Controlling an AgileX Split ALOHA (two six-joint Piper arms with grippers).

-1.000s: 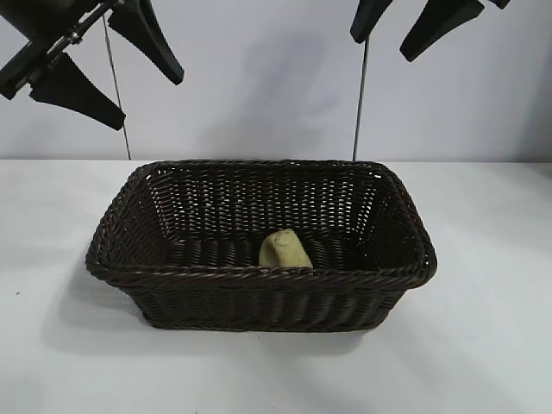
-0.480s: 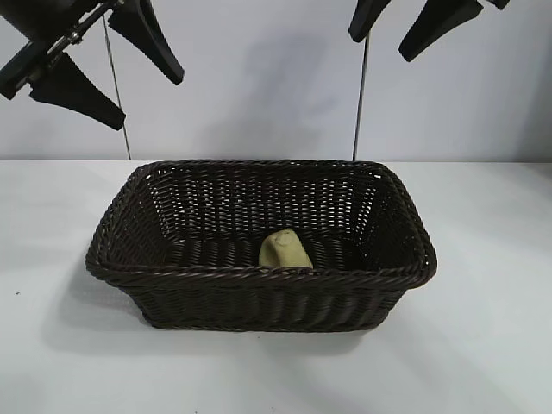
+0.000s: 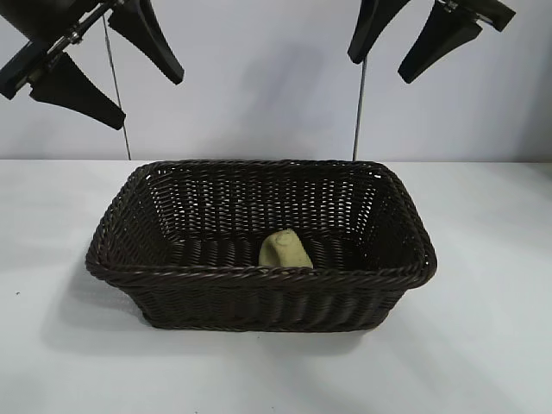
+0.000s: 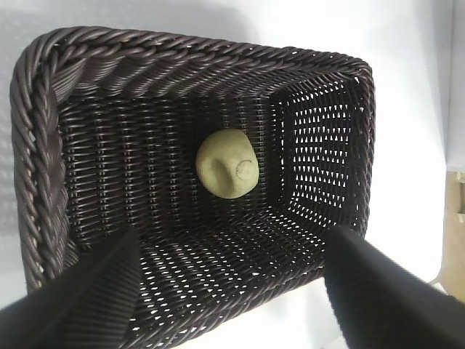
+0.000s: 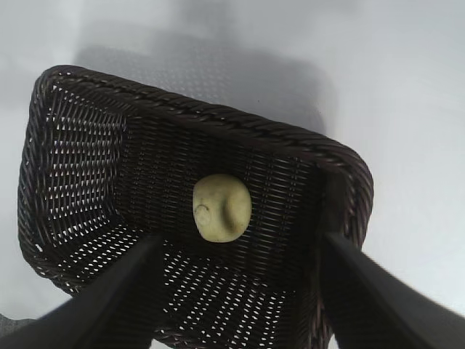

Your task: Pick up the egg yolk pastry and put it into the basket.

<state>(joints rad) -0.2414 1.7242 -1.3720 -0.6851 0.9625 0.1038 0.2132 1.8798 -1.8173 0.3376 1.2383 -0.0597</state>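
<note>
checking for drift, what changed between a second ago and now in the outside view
Only the right claw shifted: it sits slightly lower at the top of the view, jaws open and empty. The left claw, open, the egg yolk pastry and the basket around it stayed put.

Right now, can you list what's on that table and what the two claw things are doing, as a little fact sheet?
pastry: lying inside the basket, near its front wall
basket: on the white table, holding only the pastry
left gripper: open, empty, high above the basket's left side
right gripper: open, empty, high above the basket's right side
task state: pastry in the basket
</note>
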